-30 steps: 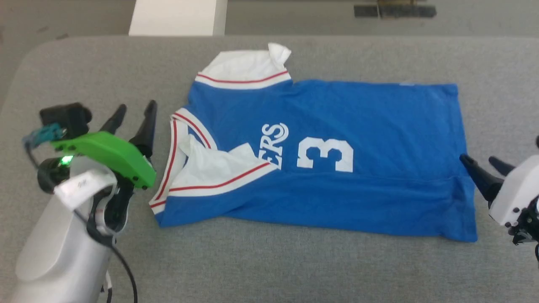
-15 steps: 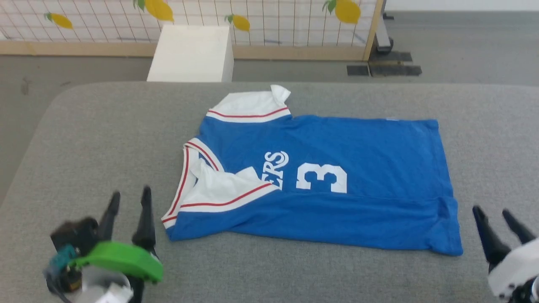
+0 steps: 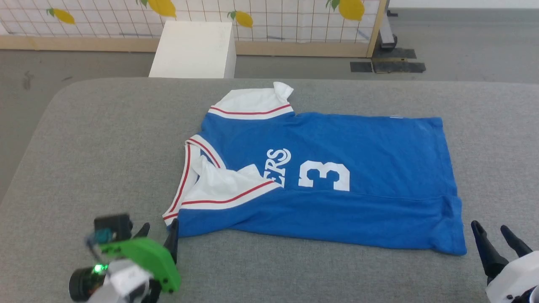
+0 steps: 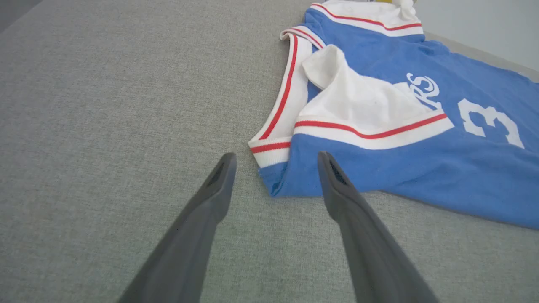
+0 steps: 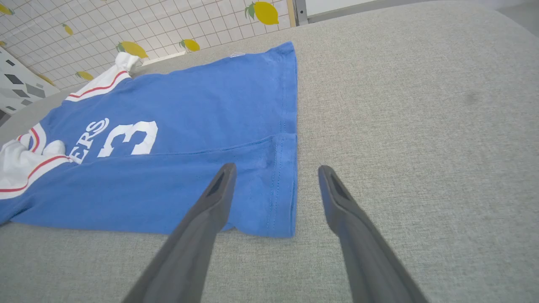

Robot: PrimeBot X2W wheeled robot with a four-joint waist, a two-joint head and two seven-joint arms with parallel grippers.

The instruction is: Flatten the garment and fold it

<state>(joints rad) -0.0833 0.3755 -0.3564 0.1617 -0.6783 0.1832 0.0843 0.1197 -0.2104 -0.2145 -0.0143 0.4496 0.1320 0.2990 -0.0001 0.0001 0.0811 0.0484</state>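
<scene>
The royal-blue jersey [image 3: 362, 168] lies spread on the grey table [image 3: 105, 139], collar to the left and hem to the right, showing white "ERS" and a 3. Its near white sleeve [image 3: 219, 187] is folded over the chest; the far sleeve [image 3: 252, 103] lies flat at the back. My left gripper [image 3: 159, 227] stands open just before the jersey's near left corner [image 4: 273, 185], with nothing between its fingers. My right gripper [image 3: 490, 230] is open beside the near hem corner [image 5: 282, 223], holding nothing.
Beyond the table stands a white box [image 3: 193, 44] on the floor, before a tiled panel with lemon prints [image 3: 294, 21]. Bare grey table surface surrounds the jersey on all sides.
The head camera has tilted up, showing the room behind. Both grippers have pulled back toward the table's near edge; the left one has shifted right toward the jersey's near left corner.
</scene>
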